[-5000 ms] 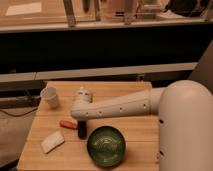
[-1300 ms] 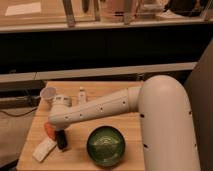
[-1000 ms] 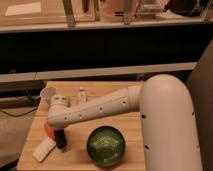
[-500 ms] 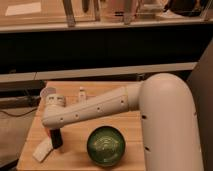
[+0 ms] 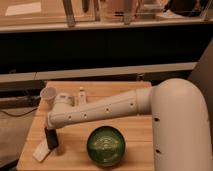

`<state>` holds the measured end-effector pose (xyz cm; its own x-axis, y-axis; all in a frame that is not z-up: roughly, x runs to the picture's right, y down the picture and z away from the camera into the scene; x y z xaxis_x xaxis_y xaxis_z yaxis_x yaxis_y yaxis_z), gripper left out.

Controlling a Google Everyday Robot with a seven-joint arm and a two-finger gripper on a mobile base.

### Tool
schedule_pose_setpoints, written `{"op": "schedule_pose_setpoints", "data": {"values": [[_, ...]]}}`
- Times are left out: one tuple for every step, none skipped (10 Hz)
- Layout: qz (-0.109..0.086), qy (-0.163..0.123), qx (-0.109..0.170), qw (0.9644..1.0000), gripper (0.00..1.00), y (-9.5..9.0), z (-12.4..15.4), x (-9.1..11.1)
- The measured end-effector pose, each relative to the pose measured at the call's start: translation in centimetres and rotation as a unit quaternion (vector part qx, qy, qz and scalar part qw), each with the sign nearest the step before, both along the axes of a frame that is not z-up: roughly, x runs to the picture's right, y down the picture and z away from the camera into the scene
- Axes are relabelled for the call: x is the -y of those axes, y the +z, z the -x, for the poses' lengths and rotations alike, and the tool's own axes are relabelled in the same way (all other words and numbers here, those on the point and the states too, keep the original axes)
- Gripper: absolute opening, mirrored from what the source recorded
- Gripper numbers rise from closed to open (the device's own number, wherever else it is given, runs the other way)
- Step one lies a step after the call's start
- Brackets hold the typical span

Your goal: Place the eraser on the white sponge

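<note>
My gripper (image 5: 50,136) is at the front left of the wooden table, at the end of the white arm that reaches in from the right. It is shut on the eraser (image 5: 52,142), a small black block that hangs upright below it. The eraser's lower end is at the right edge of the white sponge (image 5: 41,153), a flat off-white slab lying near the table's front left corner. I cannot tell whether the eraser touches the sponge.
A green bowl (image 5: 105,146) sits to the right of the gripper at the table's front. A white cup (image 5: 48,93) stands at the back left, and a white tube (image 5: 81,95) lies behind the arm. The table's left edge (image 5: 29,142) is close to the sponge.
The gripper has moved left and slightly forward with the eraser, from beside the sponge to its right edge. The sponge has moved left and forward; the bowl and cup have not moved.
</note>
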<state>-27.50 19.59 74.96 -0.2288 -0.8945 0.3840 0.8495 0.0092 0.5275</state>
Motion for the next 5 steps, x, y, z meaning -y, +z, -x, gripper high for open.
{"op": "schedule_pose_setpoints", "data": {"values": [[0.008,0.006,0.01,0.9999,0.04,0.0,0.24,-0.27],[0.015,0.012,0.017,0.9997,0.04,0.0,0.36,-0.37],[0.017,0.017,0.021,0.9995,0.04,0.11,0.29,-0.36],[0.021,0.022,0.026,0.9992,0.04,0.17,0.28,-0.38],[0.027,0.03,0.034,0.9986,0.04,0.24,0.27,-0.44]]}}
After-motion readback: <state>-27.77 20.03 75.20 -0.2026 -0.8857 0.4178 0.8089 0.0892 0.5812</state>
